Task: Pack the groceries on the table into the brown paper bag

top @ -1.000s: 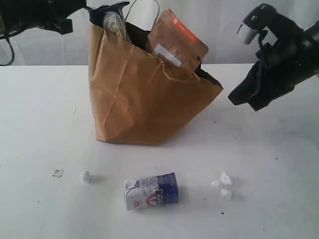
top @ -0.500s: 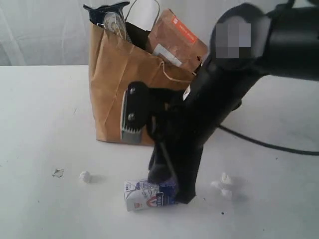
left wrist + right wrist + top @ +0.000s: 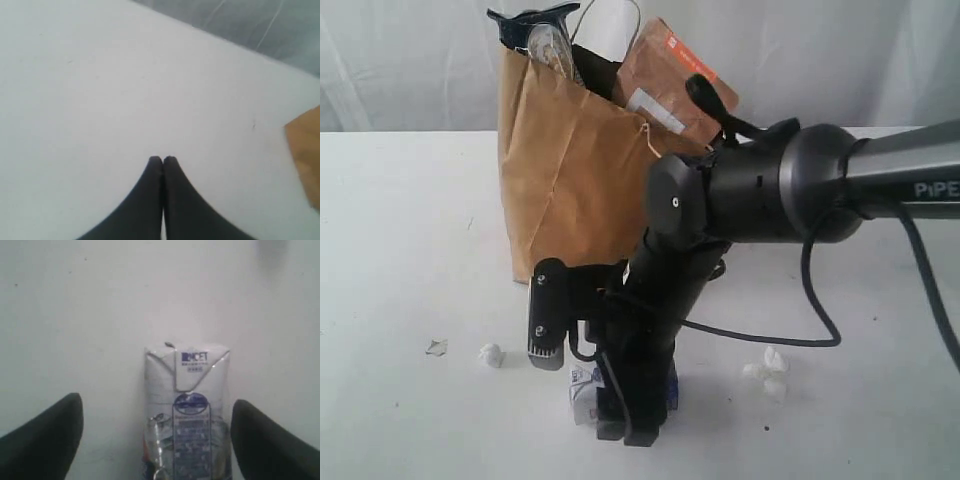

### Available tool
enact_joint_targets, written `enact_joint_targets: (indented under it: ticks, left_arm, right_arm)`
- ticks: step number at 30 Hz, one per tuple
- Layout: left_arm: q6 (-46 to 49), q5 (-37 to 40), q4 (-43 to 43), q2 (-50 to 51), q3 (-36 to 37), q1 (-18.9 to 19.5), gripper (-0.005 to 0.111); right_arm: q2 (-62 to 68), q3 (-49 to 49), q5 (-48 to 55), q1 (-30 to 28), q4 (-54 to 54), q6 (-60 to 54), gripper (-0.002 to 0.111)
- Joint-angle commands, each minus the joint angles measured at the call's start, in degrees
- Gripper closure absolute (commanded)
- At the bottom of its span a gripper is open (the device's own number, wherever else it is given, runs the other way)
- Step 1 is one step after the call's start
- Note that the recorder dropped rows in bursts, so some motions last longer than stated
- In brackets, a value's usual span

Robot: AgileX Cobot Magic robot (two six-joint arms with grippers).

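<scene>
**Right gripper spread over the carton, left gripper pinched shut**

The white table [image 3: 400, 250] is filling most of the exterior view, faintly scuffed. The right arm [image 3: 760, 190] is bending across the middle of that view, its black cable looping beneath it and its wrist pointing down at the table's near edge. The brown paper bag [image 3: 570, 170] is standing upright behind the arm, toward the back of the table, with its mouth gaping. A brown pouch [image 3: 665, 75] with an orange stripe and a white label is sticking out of the bag's right side, tilted. A dark-topped clear packet [image 3: 545, 35] is poking up from the bag's left corner.

The right gripper [image 3: 156, 402] is hanging low over the small white carton [image 3: 187, 410] with its jaws spread wide and released. One finger is sitting on each side of the carton, and neither is touching it. The carton is lying flat on the table in front of the bag, well apart from it. In the exterior view only a white and blue sliver of it is showing past the gripper.

The left gripper [image 3: 162, 160] is staying out of the exterior view. Its own camera is showing the fingertips clenched together on nothing, above bare table, with a corner of the bag at the picture's edge.

White crumpled scraps [image 3: 767, 370] are lying right of the carton. Another scrap [image 3: 491, 354] and a pale shard [image 3: 436, 347] are lying to its left.
</scene>
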Motion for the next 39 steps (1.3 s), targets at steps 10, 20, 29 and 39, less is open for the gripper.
enact_joint_targets:
  ticks: [10, 20, 29, 39]
  left_arm:
    - [9.19, -2.55, -0.76, -15.08, 0.16, -2.6, 0.107]
    - [7.69, 1.89, -0.76, -27.27, 0.16, -2.6, 0.107]
    - [7.69, 27.31, -2.22, -35.07, 0.16, -2.6, 0.107]
    - [25.67, 28.49, -21.96, -38.28, 0.16, -2.6, 0.107]
  right_arm:
    - [4.02, -0.19, -3.38, 0.05, -0.86, 0.34, 0.048]
    - [2.65, -0.4, -3.02, 0.05, -2.73, 6.33, 0.092]
    - [-6.79, -2.49, -1.21, 0.05, -2.73, 14.19, 0.108]
    - [-17.57, -3.5, 6.22, -0.17, -2.19, 23.76, 0.108]
